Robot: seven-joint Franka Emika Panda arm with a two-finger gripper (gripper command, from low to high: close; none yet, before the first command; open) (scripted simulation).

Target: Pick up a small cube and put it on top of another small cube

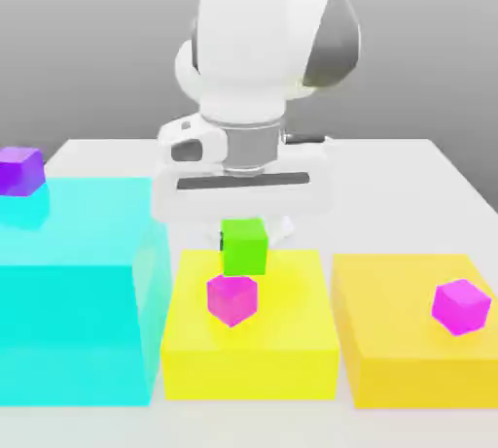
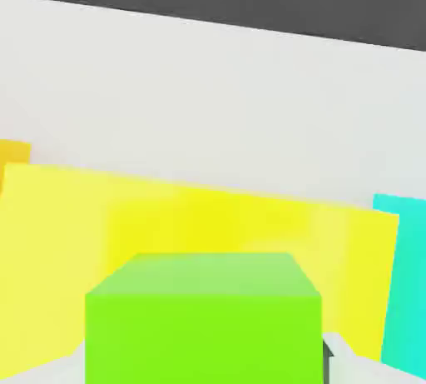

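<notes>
The gripper point(image 1: 250, 234) has its fingers closed on the green cube point(image 1: 244, 248), one on each side, so the cube is kept between them and cannot drop. In the exterior view the green cube is above the yellow block point(image 1: 251, 371), its lower edge overlapping the top of the deep pink cube point(image 1: 232, 299). I cannot tell if they touch.

The deep pink cube rests on the yellow block, between its middle and the front edge, a little to the exterior view's left. It is turned with one corner to the front, while the green cube shows a flat face; this difference can make the stack less steady.

I judge that the grasp is done and the placing remains. The green cube should be centred above the pink one, because an off-centre release could tip it. It should go down softly, and the fingers should open evenly.
</notes>
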